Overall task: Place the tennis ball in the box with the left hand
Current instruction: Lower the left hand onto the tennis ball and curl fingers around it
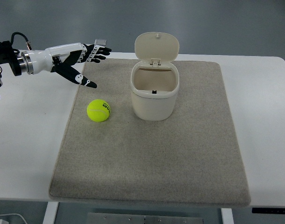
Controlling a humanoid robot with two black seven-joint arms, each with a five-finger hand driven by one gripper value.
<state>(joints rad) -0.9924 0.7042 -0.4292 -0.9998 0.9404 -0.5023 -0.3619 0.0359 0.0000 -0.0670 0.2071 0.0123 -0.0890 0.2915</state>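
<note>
White and broad, the table point(264, 93) carries a grey-beige felt mat point(180, 158) that covers most of its middle, with a blue-grey floor showing beyond the far edge. On the left part of that mat rests the yellow-green tennis ball point(98, 110), lying free and untouched. Just to its right, apart from it, stands the cream box point(154, 95), a small rounded bin whose hinged lid point(157, 45) is tipped up and back, leaving the mouth open and the inside visible. Above and to the left of the ball, the robot's left hand point(81, 60) reaches in from the left edge over the mat's far left corner, its black-tipped fingers point(99, 52) stretched out toward the box and the thumb point(77, 77) angled down toward the ball; it grips nothing. The white forearm point(37, 59) trails back to the frame's edge.
</note>
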